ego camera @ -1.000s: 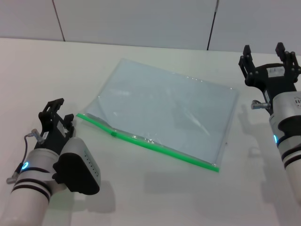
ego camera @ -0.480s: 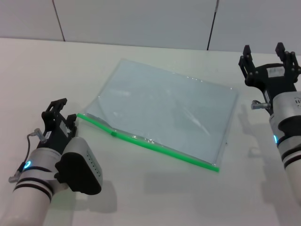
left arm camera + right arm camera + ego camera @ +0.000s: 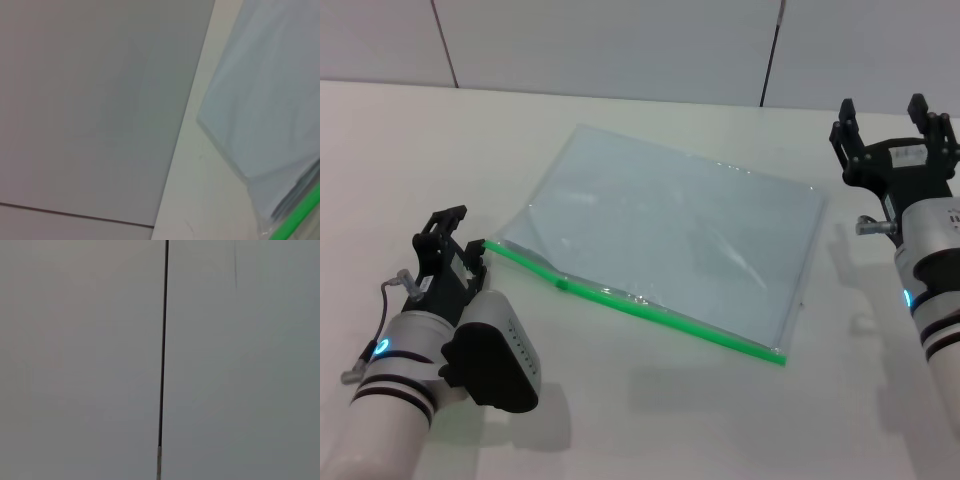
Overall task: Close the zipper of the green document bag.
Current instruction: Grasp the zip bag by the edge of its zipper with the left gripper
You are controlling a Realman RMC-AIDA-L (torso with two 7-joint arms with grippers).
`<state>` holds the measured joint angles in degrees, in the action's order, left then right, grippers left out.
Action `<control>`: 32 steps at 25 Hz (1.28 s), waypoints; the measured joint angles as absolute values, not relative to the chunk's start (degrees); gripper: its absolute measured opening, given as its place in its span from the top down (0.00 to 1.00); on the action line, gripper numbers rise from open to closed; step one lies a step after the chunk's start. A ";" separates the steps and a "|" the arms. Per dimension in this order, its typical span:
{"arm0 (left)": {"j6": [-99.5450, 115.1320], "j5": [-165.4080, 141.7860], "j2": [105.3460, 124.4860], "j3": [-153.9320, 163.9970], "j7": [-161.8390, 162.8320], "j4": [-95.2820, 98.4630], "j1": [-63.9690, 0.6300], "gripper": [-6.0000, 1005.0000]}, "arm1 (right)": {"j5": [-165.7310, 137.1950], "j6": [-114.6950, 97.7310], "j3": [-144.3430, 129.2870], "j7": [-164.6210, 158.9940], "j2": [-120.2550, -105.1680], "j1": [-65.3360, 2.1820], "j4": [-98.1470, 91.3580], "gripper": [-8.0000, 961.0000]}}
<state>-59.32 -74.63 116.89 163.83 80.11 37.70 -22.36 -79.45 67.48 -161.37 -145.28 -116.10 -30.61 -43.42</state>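
The green document bag (image 3: 670,240) lies flat on the white table, a pale blue-grey pouch. Its zipper (image 3: 650,310) is the bright green strip along the near long edge, with the small slider tab (image 3: 561,284) close to the left end. My left gripper (image 3: 448,238) is open, just left of the strip's left corner, nothing between its fingers. The left wrist view shows that bag corner (image 3: 270,125) and a bit of green strip (image 3: 295,222). My right gripper (image 3: 882,115) is open, raised to the right of the bag's far right corner.
The white table (image 3: 620,420) stretches in front of the bag. A grey panelled wall (image 3: 620,45) runs along the table's back edge; the right wrist view shows only that wall with a dark seam (image 3: 163,360).
My left gripper has crept forward and right, closer to the bag's left green corner. The bag and the right arm have stayed put.
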 joint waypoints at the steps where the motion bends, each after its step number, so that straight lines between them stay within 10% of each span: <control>1: -59.32 -74.63 116.89 163.83 80.11 37.71 -22.38 0.47 | -79.45 67.59 -161.36 -145.28 -116.10 -30.59 -43.42 0.21; 32: -57.32 -74.87 116.80 163.83 79.28 38.15 -23.01 0.47 | -79.45 68.12 -161.45 -145.19 -116.10 -30.49 -43.59 0.21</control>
<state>-57.32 -74.87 116.80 163.83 79.28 38.15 -23.01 -79.45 68.12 -161.45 -145.19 -116.10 -30.49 -43.59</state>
